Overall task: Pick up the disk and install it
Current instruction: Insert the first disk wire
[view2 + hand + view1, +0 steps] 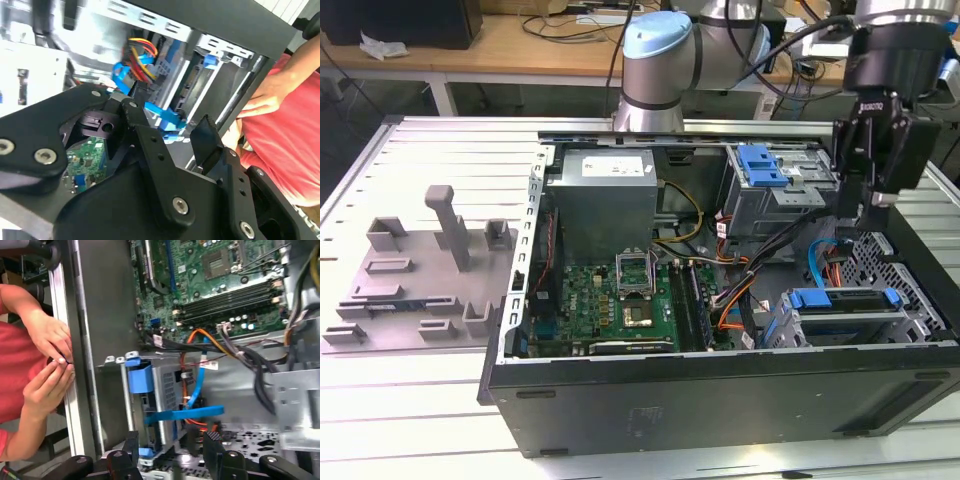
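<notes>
As we judge it, the disk (842,300) already sits in its near-right cage (778,326).
Our end effector (872,208) hangs spread and empty just above it.

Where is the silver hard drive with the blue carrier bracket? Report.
The silver hard drive sits in a grey metal bay at the exterior view's right, inside the open black computer case, below the black gripper.

I can't see most of the blue-bracketed silver disk (842,298); its grey metal cage (790,328) hides it. The first wrist view's edge cuts off my black pincer (171,442) and a red-shirted person (12,355).
</notes>
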Available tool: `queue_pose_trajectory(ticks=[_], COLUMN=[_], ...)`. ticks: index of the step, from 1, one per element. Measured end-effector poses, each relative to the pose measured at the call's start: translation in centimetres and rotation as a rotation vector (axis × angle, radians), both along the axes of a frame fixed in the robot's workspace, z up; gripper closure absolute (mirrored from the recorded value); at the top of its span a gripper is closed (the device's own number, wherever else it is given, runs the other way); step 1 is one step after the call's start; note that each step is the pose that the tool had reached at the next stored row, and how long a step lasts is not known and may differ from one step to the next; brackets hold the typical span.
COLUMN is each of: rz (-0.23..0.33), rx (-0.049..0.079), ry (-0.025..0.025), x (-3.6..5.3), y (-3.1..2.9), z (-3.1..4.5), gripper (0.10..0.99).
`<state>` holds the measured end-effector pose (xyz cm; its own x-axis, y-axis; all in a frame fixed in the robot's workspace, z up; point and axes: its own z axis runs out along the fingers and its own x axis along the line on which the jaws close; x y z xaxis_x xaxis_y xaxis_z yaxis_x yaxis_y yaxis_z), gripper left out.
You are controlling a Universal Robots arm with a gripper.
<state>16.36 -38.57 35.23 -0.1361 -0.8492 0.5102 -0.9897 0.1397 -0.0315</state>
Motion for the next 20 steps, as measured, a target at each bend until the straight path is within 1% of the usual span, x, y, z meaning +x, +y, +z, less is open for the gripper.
queue_pose_trajectory(ticks=[1,2,3,4,5,6,7,8,10,11,12,16,17,18,19,20], rz=[0.000,0.000,0.000,-0.002,-0.005,-0.010,-0.015,-0.017,-0.019,-0.021,-0.024,-0.031,-0.033,-0.035,-0.036,-0.036], rx=[-0.007,-0.008,-0.008,-0.008,-0.008,-0.010,-0.024,-0.045,-0.065,-0.074,-0.074,-0.075,-0.075,-0.076,-0.077,-0.078], ry=[-0.0009,-0.0047,-0.0096,-0.0213,-0.0300,-0.0368,-0.0377,-0.0379,-0.0383,-0.0396,-0.0436,-0.0527,-0.0558,-0.0606,-0.0626,-0.0643], x=[0.00,-0.01,0.00,0.00,-0.01,-0.03,-0.07,-0.07,-0.07,-0.08,-0.12,-0.30,-0.36,-0.40,-0.40,-0.40], y=[0.58,0.62,0.62,0.63,0.62,0.62,0.62,0.62,0.63,0.77,0.95,1.15,1.18,1.22,1.24,1.25], z=[-0.09,-0.16,-0.19,-0.27,-0.38,-0.51,-0.59,-0.63,-0.70,-0.83,-1.01,-1.36,-1.46,-1.61,-1.68,-1.75], gripper=[0.463,0.463,0.463,0.463,0.463,0.463,0.463,0.463,0.463,0.463,0.463,0.463,0.475,0.545,0.616,0.616])
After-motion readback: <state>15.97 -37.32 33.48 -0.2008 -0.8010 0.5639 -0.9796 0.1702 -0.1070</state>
